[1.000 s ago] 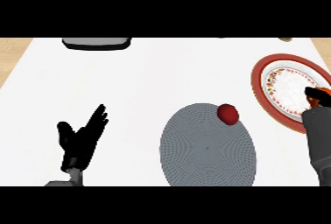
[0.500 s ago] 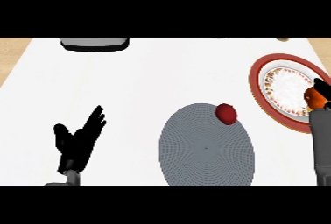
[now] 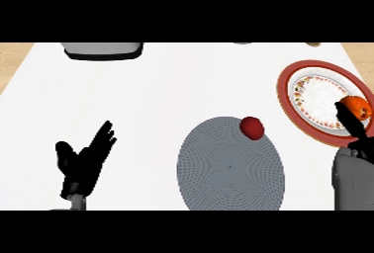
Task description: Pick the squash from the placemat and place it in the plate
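Worktop [image 3: 182, 89]: carried all items. Placemat [image 3: 230, 170]: lay at near centre, right of the middle. Round item [image 3: 252, 128]: sat on the placemat's far edge. Plate [image 3: 292, 81]: lay at far right, beyond and right of the placemat, apart from it. Squash [image 3: 356, 106]: was on the plate's right part, released by the right hand [image 3: 352, 123], which came in from the lower right. Left hand [image 3: 84, 160]: rested at lower left, fingers up, well left of the placemat. Container [image 3: 102, 50]: stood at the far edge, left.
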